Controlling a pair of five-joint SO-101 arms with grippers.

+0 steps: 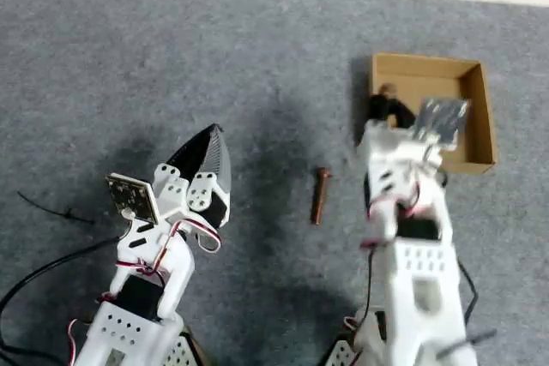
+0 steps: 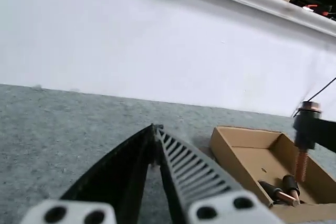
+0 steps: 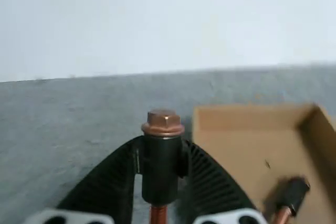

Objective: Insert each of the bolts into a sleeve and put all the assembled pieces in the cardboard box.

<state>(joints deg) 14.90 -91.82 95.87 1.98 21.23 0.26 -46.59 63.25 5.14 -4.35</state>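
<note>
Station: grey carpeted table [image 1: 171, 57], white wall [image 2: 157, 40] behind it.

Left gripper [image 1: 214, 133] [image 2: 156, 129]: black ribbed fingers pressed together to a point, nothing between them. It is held well above the carpet on the left side of the table, well apart from the box.

Right gripper [image 1: 383, 109] [image 3: 161, 153]: pinching a black cylindrical sleeve [image 3: 160, 174] held upright. A copper-coloured hex-head bolt [image 3: 163, 122] sits through the sleeve. We see its head on top of the sleeve and its shaft coming out below. From the left wrist camera we see the same threaded shaft [image 2: 301, 163] hanging down in front of the box.

Open brown cardboard box [image 1: 476, 117] [image 2: 231, 148] [image 3: 236, 140]: upper right of the table. From above, the right gripper and its piece are at the box's left wall. We cannot tell whether the piece hangs over the interior or just outside it.

Inside the box: assembled pieces [image 2: 289, 184] [image 3: 291, 195], dark sleeves with copper ends, lying on the floor of the box.

Loose copper-coloured bolt [image 1: 320, 196]: lying flat on the carpet between the two arms, no sleeve on it, near neither gripper's fingers.

A thin black wire [image 1: 51, 209] lies on the carpet at the far left.
</note>
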